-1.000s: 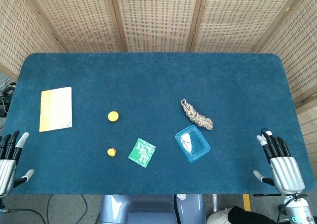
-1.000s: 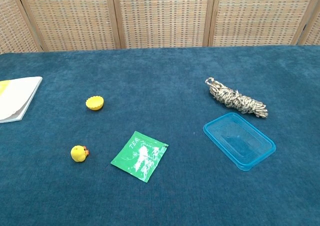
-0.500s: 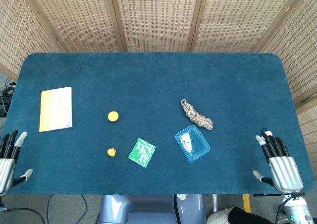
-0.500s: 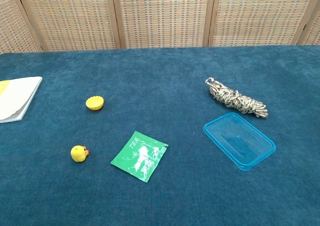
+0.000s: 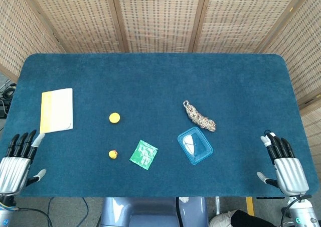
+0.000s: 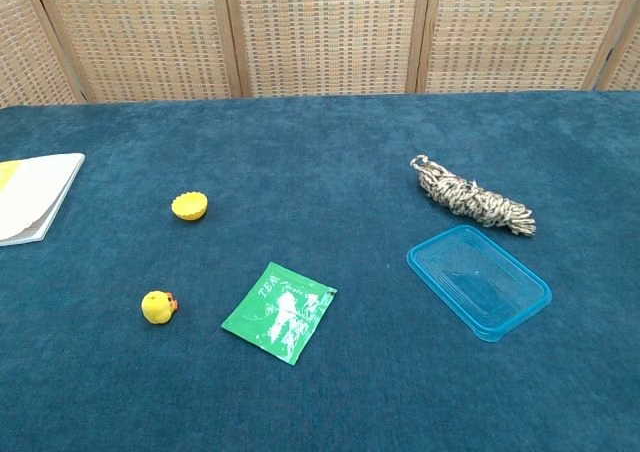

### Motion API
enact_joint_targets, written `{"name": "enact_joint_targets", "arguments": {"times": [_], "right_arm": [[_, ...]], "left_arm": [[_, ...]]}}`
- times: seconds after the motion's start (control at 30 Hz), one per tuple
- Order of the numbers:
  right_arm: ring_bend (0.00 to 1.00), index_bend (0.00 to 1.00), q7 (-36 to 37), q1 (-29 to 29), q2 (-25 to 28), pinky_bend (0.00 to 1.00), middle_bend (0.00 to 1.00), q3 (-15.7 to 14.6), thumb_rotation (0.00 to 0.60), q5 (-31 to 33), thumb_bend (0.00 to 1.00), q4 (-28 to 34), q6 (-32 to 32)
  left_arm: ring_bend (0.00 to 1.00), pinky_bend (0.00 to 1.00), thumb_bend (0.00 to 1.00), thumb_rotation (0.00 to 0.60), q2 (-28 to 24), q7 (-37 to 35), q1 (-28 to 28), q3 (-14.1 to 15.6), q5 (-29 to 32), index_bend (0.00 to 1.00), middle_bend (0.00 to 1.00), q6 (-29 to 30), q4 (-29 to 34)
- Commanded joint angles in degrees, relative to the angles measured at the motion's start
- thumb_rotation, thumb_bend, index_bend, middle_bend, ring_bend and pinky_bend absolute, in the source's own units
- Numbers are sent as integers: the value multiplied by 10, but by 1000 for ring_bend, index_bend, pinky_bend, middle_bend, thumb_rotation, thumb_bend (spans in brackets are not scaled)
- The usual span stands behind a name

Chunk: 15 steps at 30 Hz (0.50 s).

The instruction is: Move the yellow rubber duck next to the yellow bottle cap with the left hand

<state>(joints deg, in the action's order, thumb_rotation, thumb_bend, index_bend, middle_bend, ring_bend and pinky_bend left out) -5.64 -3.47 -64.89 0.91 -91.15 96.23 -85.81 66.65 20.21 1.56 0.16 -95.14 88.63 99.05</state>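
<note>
The small yellow rubber duck [image 5: 113, 154] [image 6: 157, 307] sits on the blue table near its front edge. The yellow bottle cap [image 5: 114, 118] [image 6: 189, 206] lies a short way behind it. My left hand [image 5: 17, 161] hovers over the table's front left corner, fingers spread and holding nothing, well to the left of the duck. At the front right corner my right hand [image 5: 286, 165] is also spread and holds nothing. Neither hand shows in the chest view.
A green tea sachet [image 5: 144, 154] [image 6: 279, 312] lies just right of the duck. A clear blue lid [image 5: 194, 145] [image 6: 478, 281] and a coiled rope [image 5: 199, 116] [image 6: 472, 198] are right of centre. A yellow-and-white notebook [image 5: 56, 110] [image 6: 30, 196] lies at the left.
My left hand has moved inward to the right, further over the table's front left corner. The right hand and all objects have stayed in place.
</note>
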Motion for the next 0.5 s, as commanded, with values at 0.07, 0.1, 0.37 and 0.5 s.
{"name": "enact_joint_targets", "arguments": {"times": [0.07,0.1,0.37,0.5], "right_arm": [[0,0,0,0,0,0,0,0,600,0,0,1,1],[0,0,0,-1,0,0,0,1,600,1,0,1,2],[0,0,8,-3,2,0,0,6,600,13,0,0,5],[0,0,10,-3,3,0,0,7,600,14,0,-1,6]], "left_arm": [[0,0,142,600,5,5,36,8,-38,0,0,-43,8],[0,0,142,600,5,9,48,8,-48,0,0,-58,12],[0,0,154,600,20,10,137,-4,-49,92,0,-184,25],[0,0,157,600,26,23,159,-10,-30,190,0,-221,28]]}}
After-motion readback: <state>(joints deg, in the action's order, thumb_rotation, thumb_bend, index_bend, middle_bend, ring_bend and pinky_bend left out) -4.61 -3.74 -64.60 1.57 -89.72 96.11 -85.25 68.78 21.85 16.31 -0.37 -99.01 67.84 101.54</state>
